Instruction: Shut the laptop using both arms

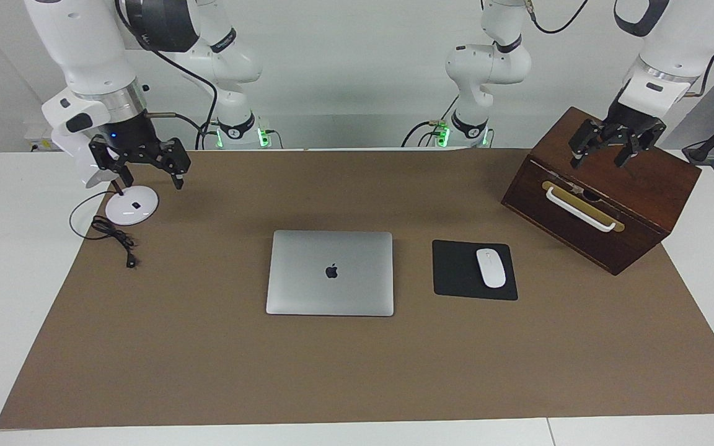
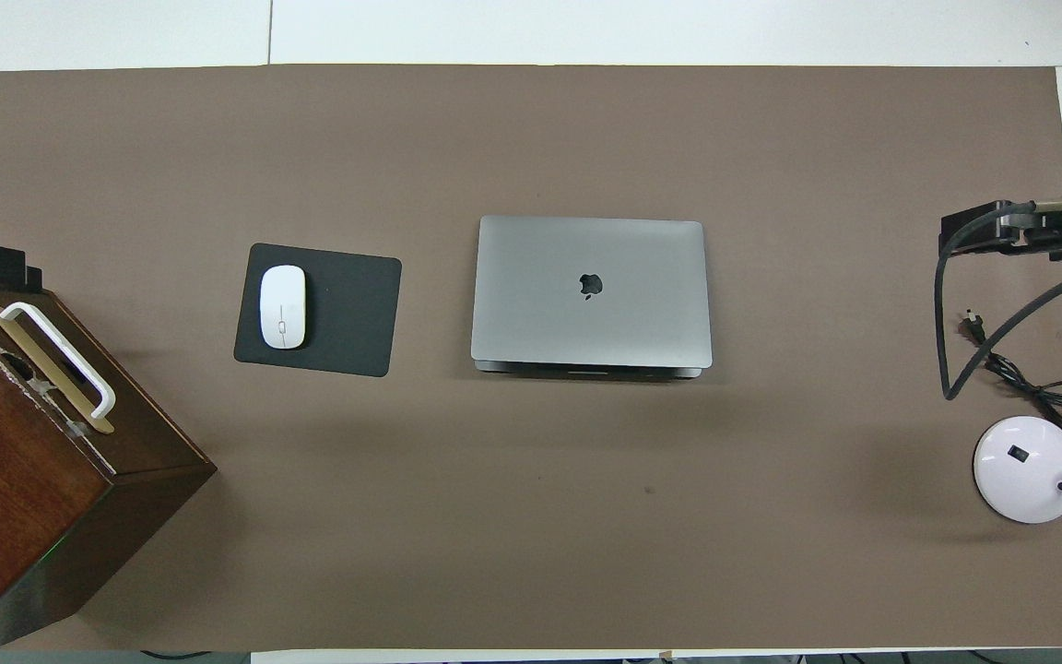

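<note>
The silver-grey laptop (image 1: pixel 330 272) lies in the middle of the brown mat with its lid down flat and the dark logo facing up. In the overhead view the laptop (image 2: pixel 591 290) shows a thin strip of its base under the lid's edge nearest the robots. My left gripper (image 1: pixel 602 158) hangs open over the top of the wooden box at the left arm's end of the table. Above a round white lamp base at the right arm's end, my right gripper (image 1: pixel 148 179) hangs open. Both grippers hold nothing and are well apart from the laptop.
A dark wooden box (image 1: pixel 636 204) with a white handle stands at the left arm's end. A black mouse pad (image 1: pixel 453 272) with a white mouse (image 1: pixel 491 267) lies beside the laptop. The white lamp base (image 1: pixel 132 206) and a black cable (image 1: pixel 112 234) lie at the right arm's end.
</note>
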`<state>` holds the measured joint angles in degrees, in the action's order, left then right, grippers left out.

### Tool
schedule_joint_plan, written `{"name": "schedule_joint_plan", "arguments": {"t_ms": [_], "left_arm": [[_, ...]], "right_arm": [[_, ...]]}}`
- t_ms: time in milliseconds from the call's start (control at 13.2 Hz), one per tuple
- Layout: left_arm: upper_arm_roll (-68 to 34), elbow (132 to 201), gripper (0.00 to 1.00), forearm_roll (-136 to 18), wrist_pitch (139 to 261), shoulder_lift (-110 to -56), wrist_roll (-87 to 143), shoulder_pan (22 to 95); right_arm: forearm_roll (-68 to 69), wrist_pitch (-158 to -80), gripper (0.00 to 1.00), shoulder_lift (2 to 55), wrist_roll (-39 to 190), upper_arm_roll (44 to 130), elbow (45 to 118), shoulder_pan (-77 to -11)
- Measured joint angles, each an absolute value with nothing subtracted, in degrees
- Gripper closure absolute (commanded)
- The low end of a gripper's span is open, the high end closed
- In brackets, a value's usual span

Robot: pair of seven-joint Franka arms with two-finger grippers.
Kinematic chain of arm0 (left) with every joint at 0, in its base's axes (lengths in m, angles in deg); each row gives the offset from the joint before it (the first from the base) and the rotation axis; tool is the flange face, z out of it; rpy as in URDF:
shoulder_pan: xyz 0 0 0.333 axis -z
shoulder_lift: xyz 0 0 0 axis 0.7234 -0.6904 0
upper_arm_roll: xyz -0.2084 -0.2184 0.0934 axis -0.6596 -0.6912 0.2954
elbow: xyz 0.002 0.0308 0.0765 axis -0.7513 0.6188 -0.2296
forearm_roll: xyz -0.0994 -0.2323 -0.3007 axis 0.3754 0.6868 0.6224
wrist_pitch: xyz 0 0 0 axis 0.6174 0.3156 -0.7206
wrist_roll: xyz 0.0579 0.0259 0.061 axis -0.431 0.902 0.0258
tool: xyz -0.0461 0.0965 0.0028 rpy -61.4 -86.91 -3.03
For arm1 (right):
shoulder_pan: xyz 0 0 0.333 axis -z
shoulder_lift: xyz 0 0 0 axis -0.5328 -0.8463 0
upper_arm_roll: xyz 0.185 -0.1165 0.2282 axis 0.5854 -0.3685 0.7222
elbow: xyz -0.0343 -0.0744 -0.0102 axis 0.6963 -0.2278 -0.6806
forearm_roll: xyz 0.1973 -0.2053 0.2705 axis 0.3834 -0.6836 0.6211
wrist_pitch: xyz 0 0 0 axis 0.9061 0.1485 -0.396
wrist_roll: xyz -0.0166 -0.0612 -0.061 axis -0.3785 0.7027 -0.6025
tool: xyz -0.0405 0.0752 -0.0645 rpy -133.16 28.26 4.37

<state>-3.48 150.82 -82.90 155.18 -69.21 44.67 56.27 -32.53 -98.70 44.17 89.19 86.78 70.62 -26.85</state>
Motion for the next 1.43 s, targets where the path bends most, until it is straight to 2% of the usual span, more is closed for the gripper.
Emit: {"name": "schedule_joint_plan", "arguments": {"t_ms": [377,755,1434], "left_arm": [[-3.5,150.8,0.0,-82.9,155.2,-69.2,44.7,56.3],[-3.5,150.8,0.0,-82.9,155.2,-69.2,44.7,56.3],[-3.5,150.8,0.0,-82.9,155.2,-69.2,44.7,56.3]], "right_arm": [[-32.2,-98.7,0.0,44.2,96.8,86.9,70.5,-27.3],[-32.3,-100.5,0.0,44.2,86.5,84.9,70.4,-27.3],[-32.3,-100.7,0.0,44.2,85.1,84.9,70.3,-27.3]]}}
